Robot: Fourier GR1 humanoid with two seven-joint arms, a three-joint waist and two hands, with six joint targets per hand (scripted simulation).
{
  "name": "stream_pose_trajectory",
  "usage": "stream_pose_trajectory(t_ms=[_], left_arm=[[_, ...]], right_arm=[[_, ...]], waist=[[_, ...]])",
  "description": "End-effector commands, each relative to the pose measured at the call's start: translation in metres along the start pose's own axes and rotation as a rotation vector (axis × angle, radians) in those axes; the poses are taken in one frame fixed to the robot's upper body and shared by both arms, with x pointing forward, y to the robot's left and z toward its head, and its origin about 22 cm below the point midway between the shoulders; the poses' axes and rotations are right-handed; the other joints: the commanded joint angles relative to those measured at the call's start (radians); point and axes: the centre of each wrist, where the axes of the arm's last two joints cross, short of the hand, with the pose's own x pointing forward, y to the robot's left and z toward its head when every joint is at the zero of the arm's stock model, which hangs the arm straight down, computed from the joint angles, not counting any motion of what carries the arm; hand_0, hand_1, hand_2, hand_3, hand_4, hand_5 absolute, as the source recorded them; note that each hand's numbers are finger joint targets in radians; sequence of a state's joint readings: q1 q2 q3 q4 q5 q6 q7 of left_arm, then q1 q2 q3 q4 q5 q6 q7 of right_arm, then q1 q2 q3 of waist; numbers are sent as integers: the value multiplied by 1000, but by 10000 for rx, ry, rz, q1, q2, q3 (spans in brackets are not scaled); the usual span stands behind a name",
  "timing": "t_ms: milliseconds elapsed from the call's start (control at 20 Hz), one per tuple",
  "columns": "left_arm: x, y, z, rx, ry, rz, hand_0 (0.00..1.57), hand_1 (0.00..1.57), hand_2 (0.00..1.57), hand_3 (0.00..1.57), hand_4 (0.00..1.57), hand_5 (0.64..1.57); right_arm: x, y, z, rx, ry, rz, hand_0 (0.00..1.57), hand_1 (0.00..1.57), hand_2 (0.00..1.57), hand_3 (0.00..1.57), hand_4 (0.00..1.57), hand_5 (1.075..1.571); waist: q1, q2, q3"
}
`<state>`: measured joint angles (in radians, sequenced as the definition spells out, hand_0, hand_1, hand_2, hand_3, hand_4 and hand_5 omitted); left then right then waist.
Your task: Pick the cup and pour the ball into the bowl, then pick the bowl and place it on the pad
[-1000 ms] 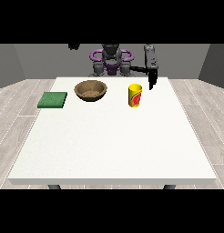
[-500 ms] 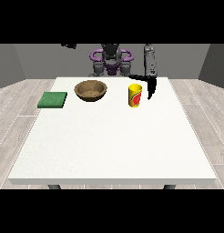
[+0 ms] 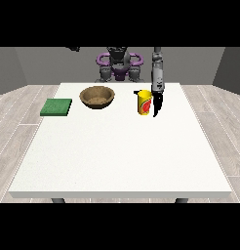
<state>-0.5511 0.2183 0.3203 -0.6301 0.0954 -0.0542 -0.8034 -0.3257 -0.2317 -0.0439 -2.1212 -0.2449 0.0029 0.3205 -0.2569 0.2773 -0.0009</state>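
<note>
The hand at the view's right [image 3: 157,103] hangs with fingers straight and released, just beside the yellow cup [image 3: 144,102] on the white table [image 3: 122,151]. Further along sit a wooden bowl [image 3: 97,96] and a green pad [image 3: 56,107].

you have bare desk [image 3: 122,156] between bowl [image 3: 97,96] and cup [image 3: 144,102]; the hand at the view's right [image 3: 156,103] crowds the cup's right side.
</note>
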Motion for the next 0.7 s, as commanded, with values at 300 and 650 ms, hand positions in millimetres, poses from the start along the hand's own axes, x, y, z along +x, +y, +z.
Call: stream_pose_trajectory(t_ms=[300, 650], left_arm=[[-11, 23, 22, 261, -989, -3464, 1317, 1317, 1571, 1571, 1039, 1487], [-10, -20, 5, -472, -366, -4416, 1336, 1336, 1571, 1571, 1095, 1498]], right_arm=[[23, -19, 9, 100, -683, 70, 0, 0, 0, 0, 0, 1559], [-2, -48, 12, -553, 1004, -150, 0, 0, 0, 0, 117, 1559]], waist=[[-486, 390, 6], [0, -1114, 16]])
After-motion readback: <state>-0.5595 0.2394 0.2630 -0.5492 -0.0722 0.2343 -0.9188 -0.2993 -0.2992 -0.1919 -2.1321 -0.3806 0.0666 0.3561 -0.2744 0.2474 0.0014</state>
